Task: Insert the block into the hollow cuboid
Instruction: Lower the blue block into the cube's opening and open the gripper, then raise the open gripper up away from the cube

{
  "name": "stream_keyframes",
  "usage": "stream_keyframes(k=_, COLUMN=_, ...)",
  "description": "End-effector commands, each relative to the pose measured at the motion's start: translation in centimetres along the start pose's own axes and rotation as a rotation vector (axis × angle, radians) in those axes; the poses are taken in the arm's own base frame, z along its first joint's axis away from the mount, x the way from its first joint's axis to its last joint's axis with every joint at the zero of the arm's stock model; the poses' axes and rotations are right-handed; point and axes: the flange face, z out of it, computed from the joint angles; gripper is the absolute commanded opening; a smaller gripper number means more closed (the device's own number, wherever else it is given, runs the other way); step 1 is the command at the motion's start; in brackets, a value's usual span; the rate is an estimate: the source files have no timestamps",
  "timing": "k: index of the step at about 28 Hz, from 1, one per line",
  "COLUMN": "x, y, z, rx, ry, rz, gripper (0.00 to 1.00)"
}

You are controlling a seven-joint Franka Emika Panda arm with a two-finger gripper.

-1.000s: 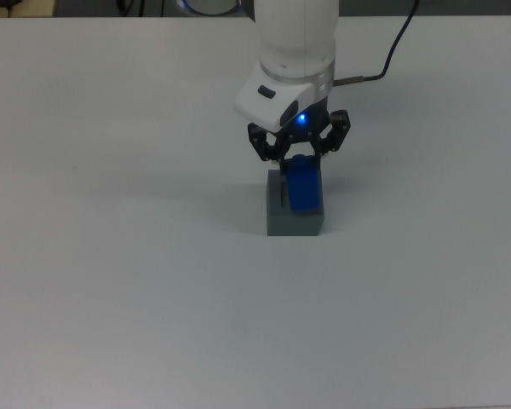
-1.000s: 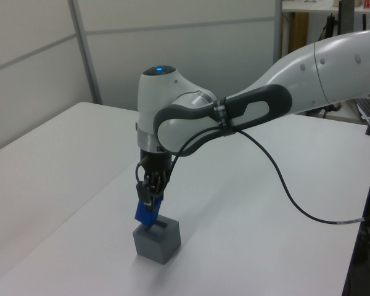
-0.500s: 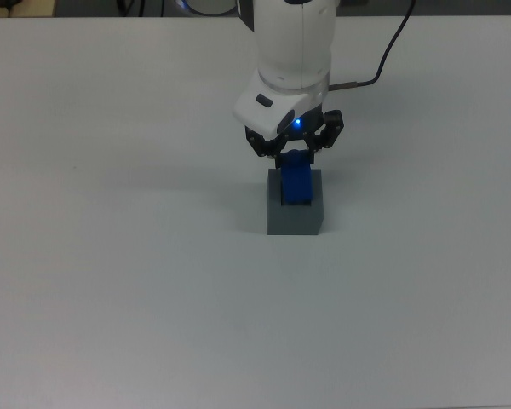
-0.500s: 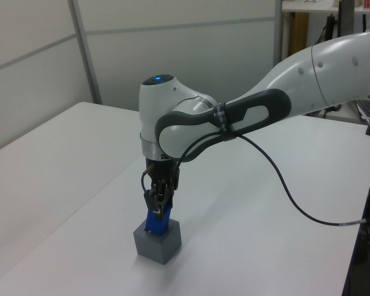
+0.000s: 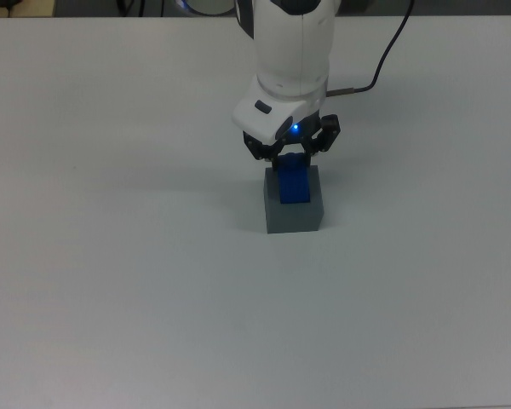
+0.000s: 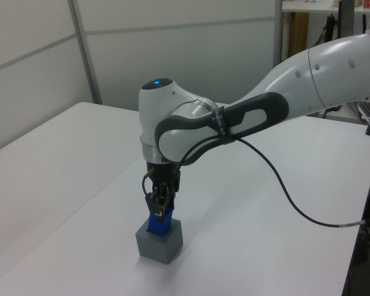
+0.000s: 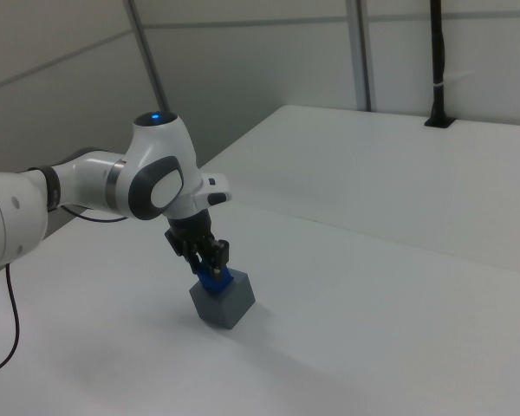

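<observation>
- Right now the blue block stands with its lower part down inside the grey hollow cuboid, and its top part sticks up out of the hole.
- It looks smooth and bright, taller than it is wide, and thinner than the box around it.
- That grey box is dull and plain, with flat sides and sharp corners. It sits on the white table.
- Just above it, the black gripper has its two fingers pressed on the top end of the block, one on each side, so it is holding the block.
- A little blue light glows on the gripper's front in the top view.
- Higher up, the robot arm is white and round with dark grey bands. Its wrist points almost straight down over the box, and the long part stretches away to the left view's right.
- A black cable hangs from the arm in a loose curve over the table.
</observation>
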Motion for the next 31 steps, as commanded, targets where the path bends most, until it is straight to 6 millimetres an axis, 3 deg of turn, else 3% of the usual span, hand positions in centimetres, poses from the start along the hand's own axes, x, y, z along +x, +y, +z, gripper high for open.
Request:
stream_keyframes(k=1, x=-0.1, y=0.2, z=0.6, rx=-0.029, ry=-0.022, rz=0.017, gripper=0.13)
stream_keyframes(k=2, x=-0.1, y=0.2, z=0.6, rx=-0.029, ry=-0.022, rz=0.017, gripper=0.24)
stream_keyframes(k=5, x=0.0, y=0.2, z=0.5, rx=-0.029, ry=-0.018, rz=0.026, gripper=0.85)
stream_keyframes(k=6, x=0.0, y=0.2, z=0.4, rx=-0.028, ry=-0.014, rz=0.035, gripper=1.0)
stream_keyframes(k=14, x=0.6, y=1.4, z=-4.4, rx=-0.02, ry=0.063, rz=0.095, gripper=1.0)
stream_keyframes(k=19, x=-0.8, y=6.0, z=-8.6, rx=-0.068, ry=0.066, rz=0.143, gripper=1.0)
stream_keyframes(k=23, x=-1.8, y=8.0, z=-10.7, rx=-0.182, ry=0.032, rz=0.13, gripper=1.0)
stream_keyframes(k=26, x=-2.5, y=11.0, z=-11.8, rx=-0.238, ry=-0.009, rz=0.151, gripper=1.0)
stream_keyframes(k=31, x=-2.6, y=12.2, z=-11.5, rx=-0.233, ry=-0.041, rz=0.094, gripper=1.0)
